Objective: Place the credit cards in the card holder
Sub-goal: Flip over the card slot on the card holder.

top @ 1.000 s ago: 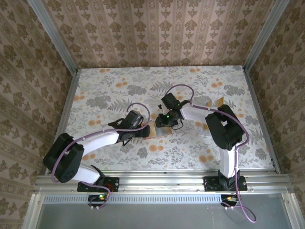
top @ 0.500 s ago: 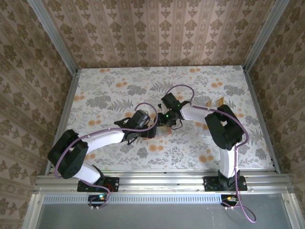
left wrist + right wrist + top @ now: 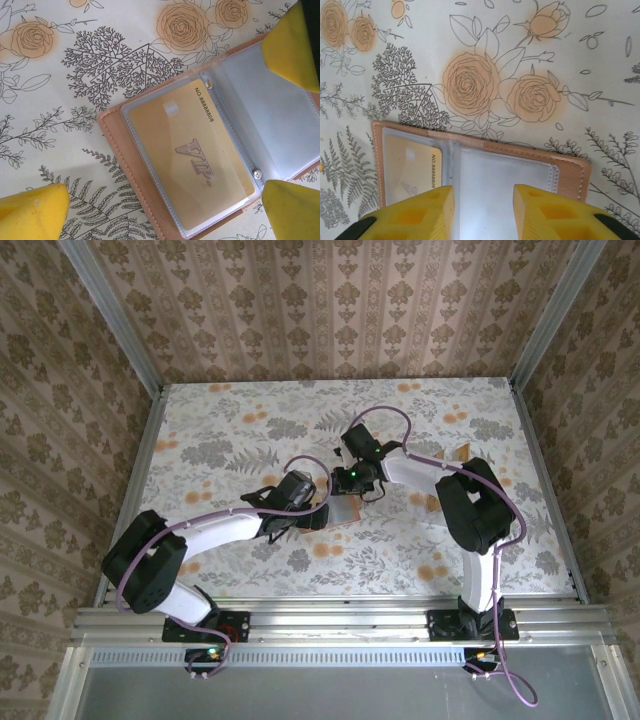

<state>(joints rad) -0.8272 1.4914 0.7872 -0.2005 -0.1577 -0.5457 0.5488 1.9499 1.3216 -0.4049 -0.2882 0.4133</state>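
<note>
Holder (image 3: 114,150) lies open and flat on the table (image 3: 225,430), under both wrists. The left pincer (image 3: 165,195) is spread wide over it and clamps nothing, with one fingertip off the holder's edge. The right pincer (image 3: 484,200) stands partly apart above the empty sleeve (image 3: 505,172), with nothing between its fingers; whether it touches I cannot tell. The table is pale, printed with orange roses and grey ferns, and brown patterned walls (image 3: 330,300) stand around it. One holder, two clear sleeves, one gold card (image 3: 190,155) in a sleeve.
</note>
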